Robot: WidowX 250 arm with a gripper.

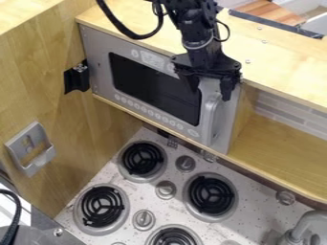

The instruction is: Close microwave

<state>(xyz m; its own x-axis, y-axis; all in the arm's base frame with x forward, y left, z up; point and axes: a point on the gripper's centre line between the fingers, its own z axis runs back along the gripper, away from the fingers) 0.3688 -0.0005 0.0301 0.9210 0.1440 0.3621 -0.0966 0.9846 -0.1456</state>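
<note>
The microwave (97, 53) sat in the left part of the wooden cabinet's shelf (287, 155), near its left end and above the stovetop (182, 209). Its door (153, 86) lay flush with the shelf's front edge, or very nearly so; whether it had latched could not be told. The arm (197, 40) came in over the cabinet top (277, 55), and the gripper (209, 90) hung before the upper right corner of the door, open, one finger in front of the window's upper right part, the other by the top of the handle (210, 117). The job looked all but finished, with perhaps a light push left to give, then a clean retreat. The likeliest trouble lay in that retreat: with the fingers spread so near the handle, one might catch behind it and pull the door open again. A push too high or off to one side might leave the lower corner sprung out, and too hard a shove might slide the whole microwave back or skew it on the shelf. Lifting straight up too soon might also knock the gripper against the cabinet top's front edge.
</note>
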